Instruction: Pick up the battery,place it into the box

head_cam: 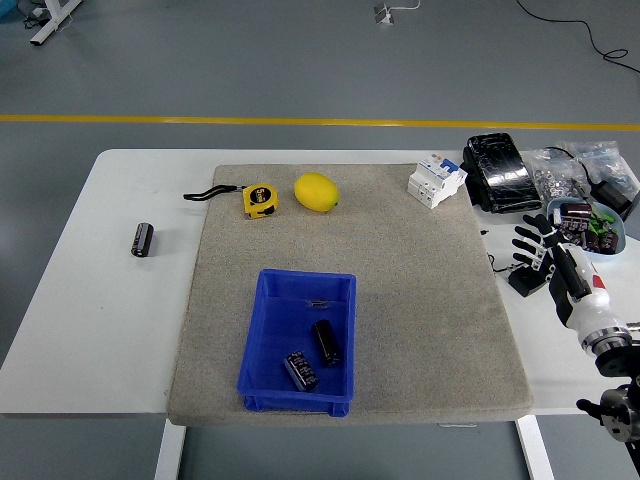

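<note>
**Battery far left, my hand far right**

Left to right as I saw it. The battery [143,240] lay on its side on the bare table [90,330], well left of the mat [420,300] and touching nothing. On the mat's far edge sat a tape [260,199] and a lemon [316,192]. The box [260,340] stood near the mat's front edge with two dark cells in it. A breaker [437,180] sat at the mat's far right corner, with clutter beyond it. My right hand [545,255] hovered over the table's right side, fingers [527,240] spread apart, holding nothing. Left arm wasn't in view.

My read on handling: a small rigid cylinder, probably light, with a smooth sleeve, so likely to roll or slip. I'd have pinched across the middle of the barrel, fingers on either side, not by the ends. The left arm looked better placed for it.
</note>
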Motion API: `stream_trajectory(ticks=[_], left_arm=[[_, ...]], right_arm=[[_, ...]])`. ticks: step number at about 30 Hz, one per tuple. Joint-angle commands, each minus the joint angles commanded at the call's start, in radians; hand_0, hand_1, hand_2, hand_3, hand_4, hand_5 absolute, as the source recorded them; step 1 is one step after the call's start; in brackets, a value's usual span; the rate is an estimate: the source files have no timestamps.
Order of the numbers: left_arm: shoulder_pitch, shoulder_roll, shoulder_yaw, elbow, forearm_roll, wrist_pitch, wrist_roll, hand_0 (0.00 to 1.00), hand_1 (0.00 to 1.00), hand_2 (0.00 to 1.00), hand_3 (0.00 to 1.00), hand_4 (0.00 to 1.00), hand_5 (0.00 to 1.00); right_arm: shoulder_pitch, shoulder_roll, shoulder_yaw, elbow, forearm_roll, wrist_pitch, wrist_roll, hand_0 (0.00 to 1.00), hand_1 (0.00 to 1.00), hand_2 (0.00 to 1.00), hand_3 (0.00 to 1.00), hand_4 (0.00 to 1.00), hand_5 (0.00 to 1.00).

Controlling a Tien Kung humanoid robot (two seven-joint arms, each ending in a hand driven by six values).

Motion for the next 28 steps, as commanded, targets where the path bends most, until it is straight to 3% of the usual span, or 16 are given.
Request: stream_trajectory(ticks=[7,13,28], left_arm=[[0.003,0.0,-0.003,-0.001,0.005,-0.002,0.002,0.612,0.576,0.629,0.615,0.616,0.665],[0.006,0.0,-0.008,-0.001,0.014,-0.005,0.004,0.616,0.577,0.629,0.615,0.616,0.665],[0.005,-0.003,-0.009,-0.002,0.021,-0.006,0.004,0.613,0.577,0.629,0.614,0.617,0.668]], right_arm=[[-0.002,0.002,-0.001,0.006,0.003,-0.005,0.001,0.815,0.813,0.837,0.859,0.998,0.836],[-0.002,0.002,0.013,0.031,-0.02,-0.036,-0.041,0.816,0.813,0.832,0.852,0.998,0.832],[-0.009,0.001,0.07,0.069,0.021,-0.042,-0.015,0.816,0.811,0.832,0.847,0.998,0.835]])
